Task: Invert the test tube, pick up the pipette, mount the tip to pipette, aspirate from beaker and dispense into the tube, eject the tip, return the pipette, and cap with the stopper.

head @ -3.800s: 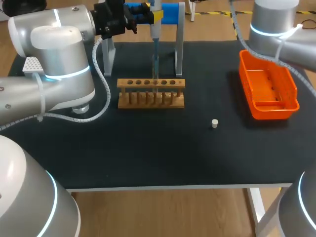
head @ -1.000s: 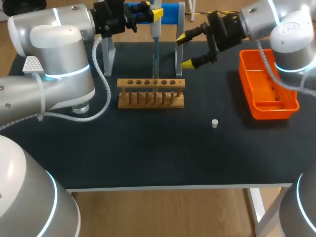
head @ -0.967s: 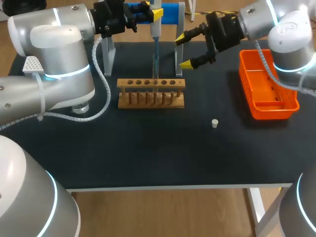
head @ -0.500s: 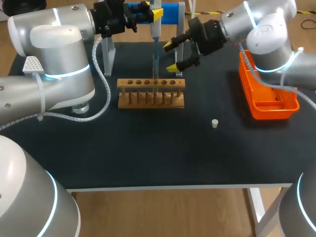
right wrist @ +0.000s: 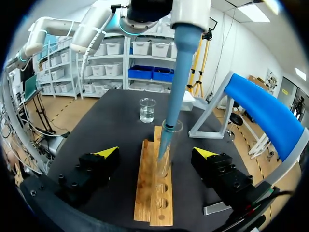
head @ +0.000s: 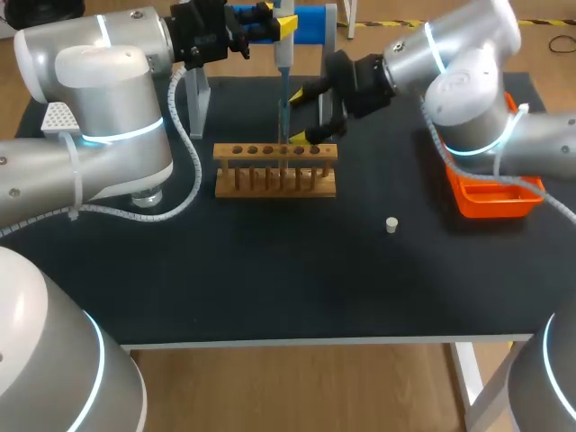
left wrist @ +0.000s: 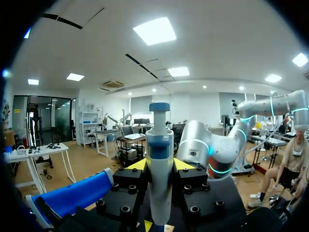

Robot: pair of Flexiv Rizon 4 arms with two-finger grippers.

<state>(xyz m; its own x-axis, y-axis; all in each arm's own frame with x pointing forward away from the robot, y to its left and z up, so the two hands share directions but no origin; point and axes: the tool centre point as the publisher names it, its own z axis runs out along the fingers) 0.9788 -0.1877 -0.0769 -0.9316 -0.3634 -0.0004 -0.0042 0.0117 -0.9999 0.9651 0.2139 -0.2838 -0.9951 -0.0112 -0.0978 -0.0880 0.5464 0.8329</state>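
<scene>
Currently the left claw (left wrist: pixel 159 166) is clenched on the pipette (left wrist: pixel 159 145) and holds it upright over the wooden rack (head: pixel 274 171). The thin end of the pipette goes down into the mouth of the test tube (right wrist: pixel 165 159), which stands in one hole of the rack. The right claw (right wrist: pixel 155 153) is at the rack too, released, with one finger on each side of the tube and neither finger touching it. The beaker (right wrist: pixel 147 109) with clear liquid stands past the far end of the rack, seen from the right claw. The white stopper (head: pixel 391 224) lies on the dark surface (head: pixel 270 270), in front of the rack's right end and apart from it. The orange basket (head: pixel 493 196) is further right of the rack.
</scene>
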